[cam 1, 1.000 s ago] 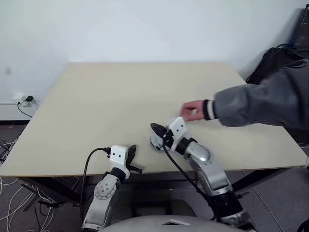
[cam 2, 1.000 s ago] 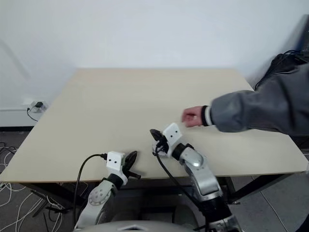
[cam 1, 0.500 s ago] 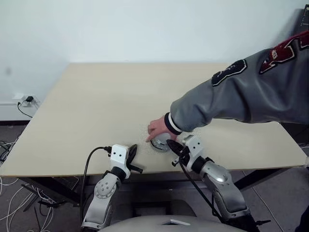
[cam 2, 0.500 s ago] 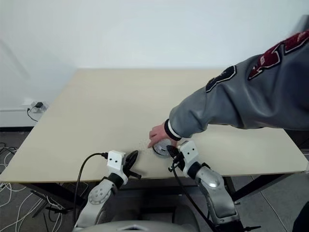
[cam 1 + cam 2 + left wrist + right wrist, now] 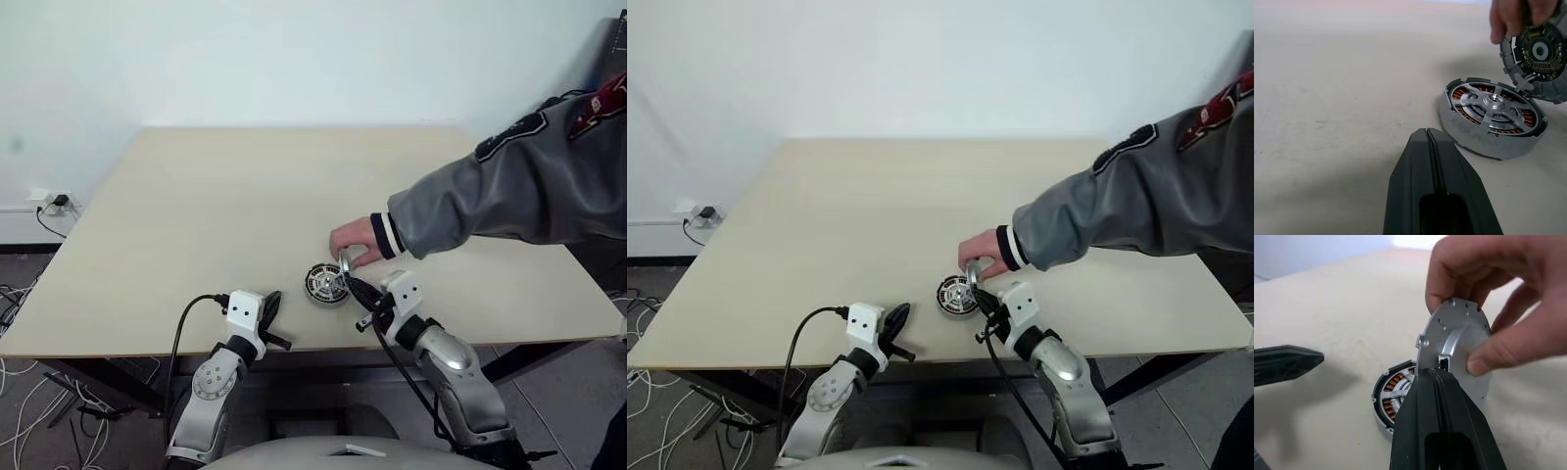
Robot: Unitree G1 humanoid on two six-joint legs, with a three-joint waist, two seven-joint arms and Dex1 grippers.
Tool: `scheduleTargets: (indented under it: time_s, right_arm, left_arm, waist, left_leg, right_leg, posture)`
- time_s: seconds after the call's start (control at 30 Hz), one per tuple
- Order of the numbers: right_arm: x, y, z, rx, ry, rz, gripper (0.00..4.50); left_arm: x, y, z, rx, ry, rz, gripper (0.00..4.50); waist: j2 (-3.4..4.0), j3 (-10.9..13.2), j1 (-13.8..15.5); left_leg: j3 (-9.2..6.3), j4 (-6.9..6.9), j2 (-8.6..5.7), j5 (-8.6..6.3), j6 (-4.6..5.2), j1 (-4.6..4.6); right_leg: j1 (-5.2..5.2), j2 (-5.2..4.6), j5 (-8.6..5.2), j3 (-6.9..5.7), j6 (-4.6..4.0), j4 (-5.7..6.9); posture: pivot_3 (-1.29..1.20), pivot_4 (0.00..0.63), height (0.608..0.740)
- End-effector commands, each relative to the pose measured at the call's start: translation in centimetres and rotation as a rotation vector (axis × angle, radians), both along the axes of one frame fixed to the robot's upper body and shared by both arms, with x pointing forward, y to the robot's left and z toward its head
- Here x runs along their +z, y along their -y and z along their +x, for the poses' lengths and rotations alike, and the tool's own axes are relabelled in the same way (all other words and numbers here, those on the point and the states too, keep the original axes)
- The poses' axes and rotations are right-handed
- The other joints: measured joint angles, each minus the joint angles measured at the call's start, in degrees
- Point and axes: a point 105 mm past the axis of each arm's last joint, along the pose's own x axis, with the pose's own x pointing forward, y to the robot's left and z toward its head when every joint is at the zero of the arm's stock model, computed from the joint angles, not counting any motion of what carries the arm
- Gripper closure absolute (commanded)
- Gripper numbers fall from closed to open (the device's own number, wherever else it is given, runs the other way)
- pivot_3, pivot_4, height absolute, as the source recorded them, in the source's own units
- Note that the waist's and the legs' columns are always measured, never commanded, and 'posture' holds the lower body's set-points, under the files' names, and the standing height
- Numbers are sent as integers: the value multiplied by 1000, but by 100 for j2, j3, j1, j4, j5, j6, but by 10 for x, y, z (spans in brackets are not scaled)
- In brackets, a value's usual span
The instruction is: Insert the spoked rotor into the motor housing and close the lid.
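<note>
We see both end effectors, L (image 5: 271, 305) & R (image 5: 355, 290), shut, empty, near motor housing (image 5: 326, 285); a person's hand (image 5: 355, 241) holds lid (image 5: 1458, 346) tilted just above it.

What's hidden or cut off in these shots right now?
- The lid: right wrist view, its lower edge sits behind the shut right hand; the person's hand covers its far side.
- The motor housing: right wrist view, half hidden behind that hand.
- The lid's inner face: left wrist view, cut off by the frame edge.
- The spoked rotor: partly hidden in the right wrist view.

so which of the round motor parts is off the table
The lid, pinched upright in the person's hand. The housing, rotor seated inside, lies flat on the table.
</note>
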Motion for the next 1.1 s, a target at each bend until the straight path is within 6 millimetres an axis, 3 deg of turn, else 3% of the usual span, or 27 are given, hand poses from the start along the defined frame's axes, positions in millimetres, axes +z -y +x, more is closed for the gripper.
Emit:
scheduleTargets:
  time_s: [0.03,0.5,0.8,1.0,1.1]
  right_arm:
    - [18,0,0,17,61,39,4476]
    - [3,41,-7,-149,-3,23,4476]
    - [-5,54,-6,-249,-54,48,4476]
    - [-13,65,8,-418,-122,11,4476]
    - [-14,60,14,-443,-155,-17,4476]
  left_arm:
    - [13,4,3,-18,47,-11,4500]
    - [12,6,1,-37,37,-13,4500]
    - [13,8,0,-47,36,-15,4500]
    - [14,9,0,-51,37,-15,4500]
    - [14,9,1,-50,38,-13,4500]
  waist:
    - [0,0,-1]
    - [1,-1,27]
    - [2,-1,31]
    - [5,-3,26]
    - [8,-5,29]
  left_leg:
    - [0,0,0,0,0,0]
    - [1,0,3,0,0,0]
    - [1,0,4,0,1,0]
    - [3,0,7,0,1,1]
    - [4,0,8,0,1,0]
  right_leg:
    - [0,0,0,0,0,0]
    - [0,-1,-1,0,1,0]
    - [0,-1,-1,1,1,0]
    - [-1,-1,0,3,1,2]
    - [-2,-2,0,5,0,3]
  posture:
    - [0,0,740]
    - [0,0,740]
    - [0,0,740]
    - [0,0,740]
    - [0,0,740]
